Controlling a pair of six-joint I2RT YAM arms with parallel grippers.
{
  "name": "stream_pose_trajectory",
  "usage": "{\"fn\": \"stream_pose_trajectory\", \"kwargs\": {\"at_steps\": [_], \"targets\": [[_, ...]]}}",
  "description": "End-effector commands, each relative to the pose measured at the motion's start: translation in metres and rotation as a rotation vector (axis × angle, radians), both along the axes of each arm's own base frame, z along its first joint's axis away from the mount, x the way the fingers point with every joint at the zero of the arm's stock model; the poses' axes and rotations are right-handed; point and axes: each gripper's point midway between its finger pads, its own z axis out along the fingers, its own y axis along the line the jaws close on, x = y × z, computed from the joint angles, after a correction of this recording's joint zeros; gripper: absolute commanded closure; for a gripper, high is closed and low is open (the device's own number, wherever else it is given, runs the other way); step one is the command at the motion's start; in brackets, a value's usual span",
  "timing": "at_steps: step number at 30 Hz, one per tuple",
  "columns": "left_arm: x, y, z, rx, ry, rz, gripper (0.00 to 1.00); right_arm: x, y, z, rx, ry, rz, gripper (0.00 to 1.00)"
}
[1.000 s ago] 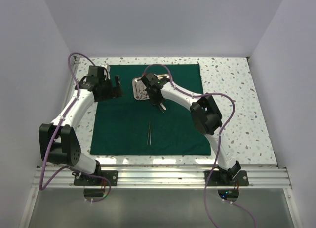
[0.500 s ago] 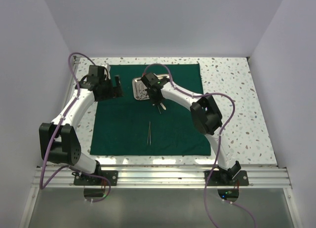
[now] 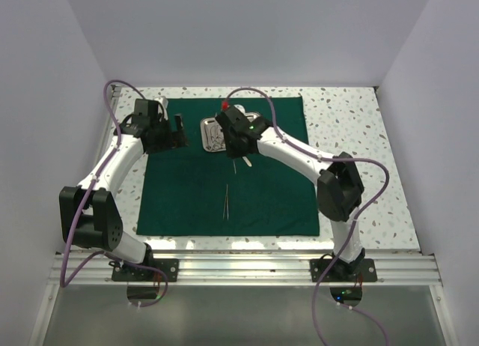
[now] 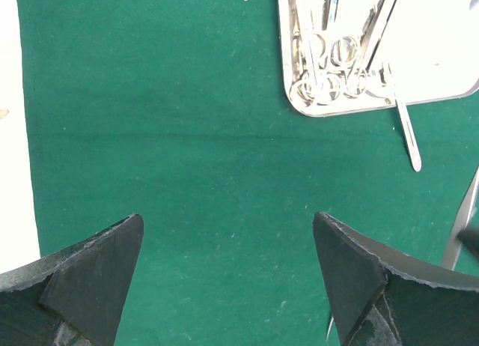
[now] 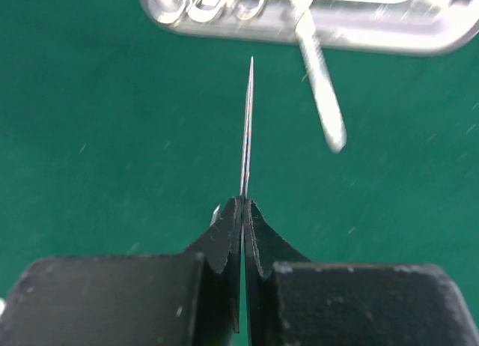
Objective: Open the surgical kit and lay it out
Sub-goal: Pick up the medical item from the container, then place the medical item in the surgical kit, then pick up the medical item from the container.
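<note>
The dark green cloth (image 3: 187, 189) lies spread flat on the table. The shiny steel tray (image 3: 207, 136) sits on its far middle and holds ring-handled instruments (image 4: 337, 61). One flat instrument (image 4: 408, 132) hangs over the tray's near rim. A pair of tweezers (image 3: 227, 201) lies on the cloth nearer me. My right gripper (image 5: 243, 204) is shut on a thin steel instrument (image 5: 247, 121) just in front of the tray (image 5: 389, 31), above the cloth. My left gripper (image 4: 228, 241) is open and empty over the cloth, left of the tray (image 4: 449, 69).
The speckled white table (image 3: 352, 136) shows around the cloth. White walls close in the left, back and right sides. The right arm's elbow (image 3: 340, 190) stands just beyond the cloth's right edge. An aluminium rail (image 3: 247, 267) runs along the near edge.
The right arm's elbow has swung out to the right and nearer me. Its gripper has shut on the thin instrument in front of the tray. The left arm has not moved.
</note>
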Motion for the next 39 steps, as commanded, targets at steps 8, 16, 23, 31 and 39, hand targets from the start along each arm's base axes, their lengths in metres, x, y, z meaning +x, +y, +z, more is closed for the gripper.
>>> {"fn": "stream_pose_trajectory", "kwargs": {"at_steps": [8,16,23,31,39], "targets": [[0.013,0.004,0.046,0.001,-0.136,0.02,0.01,-0.08,-0.007,-0.058,0.041,0.191,-0.081,1.0],[0.019,0.008,0.059,0.038,-0.136,0.031,0.01,-0.114,0.014,-0.074,0.11,0.188,-0.124,1.0],[0.0,0.009,0.076,0.036,-0.156,0.033,0.01,-0.133,0.04,-0.074,0.136,0.18,-0.1,1.0],[-0.019,0.017,0.077,0.069,-0.143,0.042,0.01,-0.131,0.026,-0.064,0.049,0.155,-0.125,0.39],[-0.02,0.015,0.07,0.064,-0.151,0.028,0.01,-0.079,0.003,0.011,-0.02,-0.07,-0.127,0.3]]}}
